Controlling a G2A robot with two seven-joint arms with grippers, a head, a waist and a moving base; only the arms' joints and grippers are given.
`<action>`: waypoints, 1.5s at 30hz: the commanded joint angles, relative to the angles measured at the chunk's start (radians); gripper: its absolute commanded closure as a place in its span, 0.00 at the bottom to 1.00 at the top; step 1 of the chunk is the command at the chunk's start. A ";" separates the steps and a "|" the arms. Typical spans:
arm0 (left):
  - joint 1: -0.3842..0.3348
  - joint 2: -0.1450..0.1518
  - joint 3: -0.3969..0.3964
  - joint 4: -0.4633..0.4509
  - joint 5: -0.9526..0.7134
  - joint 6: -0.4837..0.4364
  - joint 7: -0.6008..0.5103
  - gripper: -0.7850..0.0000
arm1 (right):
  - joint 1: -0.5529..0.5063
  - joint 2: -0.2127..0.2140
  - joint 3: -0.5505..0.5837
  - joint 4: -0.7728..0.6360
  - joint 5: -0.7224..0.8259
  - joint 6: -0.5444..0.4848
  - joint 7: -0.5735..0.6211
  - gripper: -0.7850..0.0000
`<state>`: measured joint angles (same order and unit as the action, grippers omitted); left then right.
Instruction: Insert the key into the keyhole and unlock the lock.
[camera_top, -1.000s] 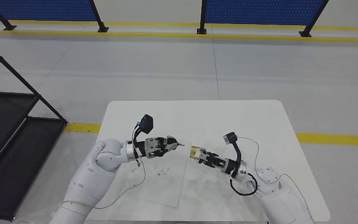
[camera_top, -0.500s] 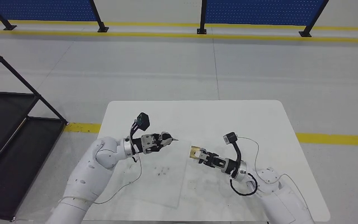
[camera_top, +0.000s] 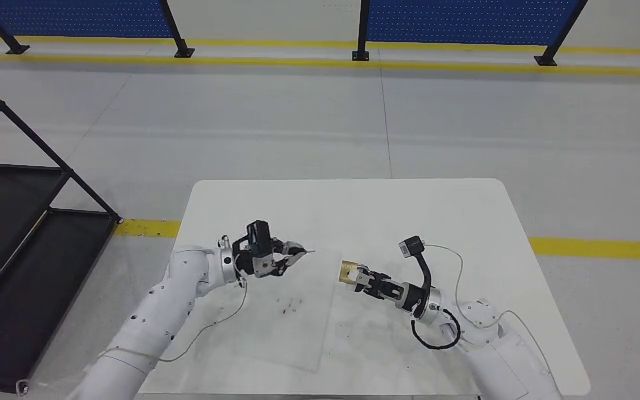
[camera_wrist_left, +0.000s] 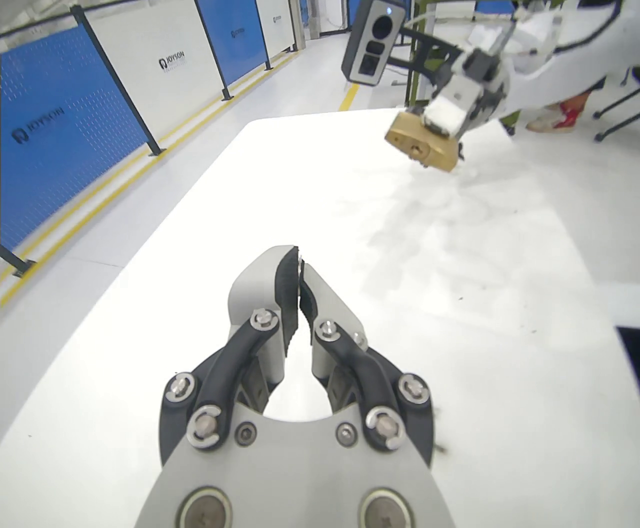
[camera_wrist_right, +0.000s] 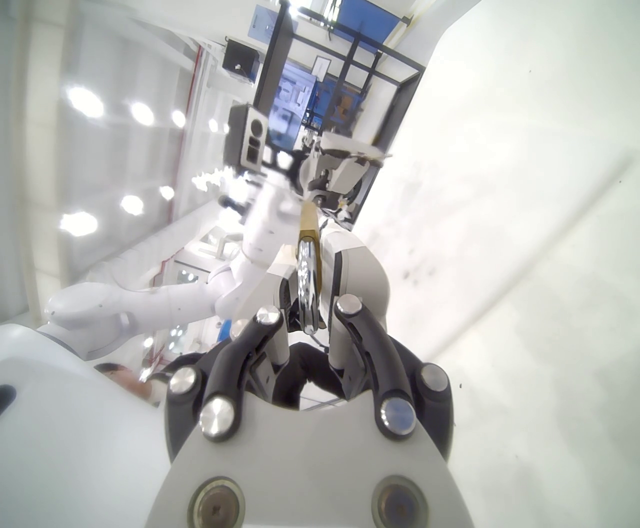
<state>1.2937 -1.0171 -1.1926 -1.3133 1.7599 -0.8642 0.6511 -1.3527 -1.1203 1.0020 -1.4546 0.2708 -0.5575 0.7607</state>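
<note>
Brass lock (camera_wrist_left: 422, 145) hangs clamped in the right gripper (camera_wrist_right: 315, 250), held above the white table (camera_top: 450, 210) near its middle, toward the robot's edge. That gripper's 2 fingers are drawn in narrow on the lock's body. The chrome shackle (camera_wrist_right: 306, 280) runs back between them toward the wrist. The lock's flat end, with the keyhole (camera_wrist_left: 416, 148) in it, faces the left arm.

Across from it, the key (camera_top: 306, 254) is pinched in the left gripper (camera_wrist_left: 299, 280), whose 2 fingers are pressed almost together on it. A thin edge of the key shows between the black pads (camera_wrist_left: 286, 300) in the left wrist view. From above, its slim tip pokes out past the fingertips and points toward the lock. Key and lock are apart, with a stretch of bare table under the gap between them. The key is on the lock's left and a little farther from the robot.

Dark specks (camera_top: 290, 305) dot the tabletop just on the robot's side of the left gripper. On the floor off the table's left stands a black rack (camera_top: 40, 230). A yellow line (camera_top: 580, 246) runs across the floor at the table's sides, and blue barrier panels (camera_top: 80, 18) stand along the far side of the room.
</note>
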 joint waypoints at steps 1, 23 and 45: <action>-0.014 0.006 0.030 0.048 0.179 0.111 0.211 1.00 | 0.000 0.000 0.000 0.000 0.000 0.000 0.000 1.00; -0.096 0.006 0.136 0.153 0.403 0.458 0.596 1.00 | 0.000 0.000 0.000 0.000 0.000 0.000 0.000 1.00; -0.159 0.007 0.175 0.184 0.854 1.387 0.530 1.00 | 0.000 0.000 0.000 0.000 0.000 0.000 0.000 1.00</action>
<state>1.1346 -1.0099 -1.0171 -1.1290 2.6148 0.5241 1.1774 -1.3527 -1.1203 1.0020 -1.4546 0.2708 -0.5575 0.7607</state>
